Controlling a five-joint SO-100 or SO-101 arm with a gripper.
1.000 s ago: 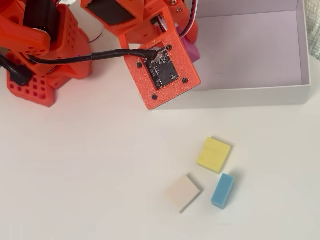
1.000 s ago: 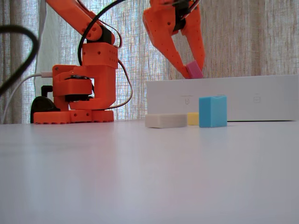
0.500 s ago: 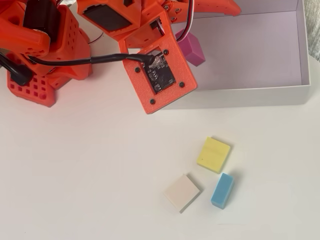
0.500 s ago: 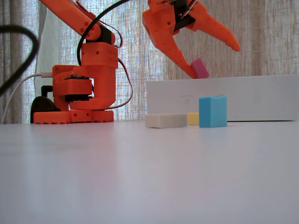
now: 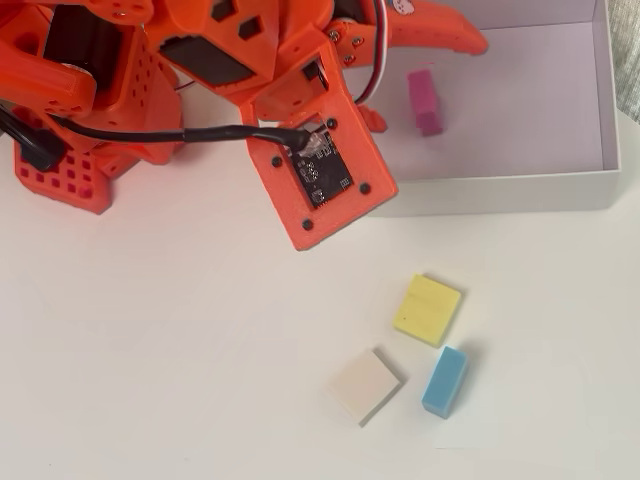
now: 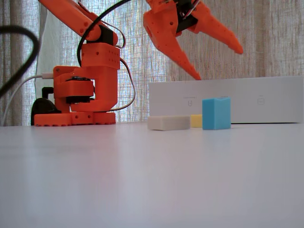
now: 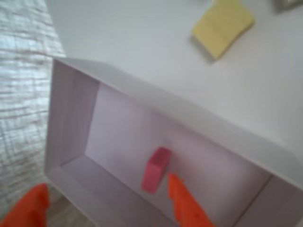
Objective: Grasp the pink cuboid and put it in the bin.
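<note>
Four small blocks show in the overhead view, one of each colour: one pink cuboid (image 5: 424,101) in the upper right, one yellow block (image 5: 428,310), one light-blue block (image 5: 445,382) and one cream block (image 5: 365,386) toward the lower right. There is one white bin (image 5: 500,190) at the upper right, and one orange arm (image 5: 200,60) at the upper left.
</note>
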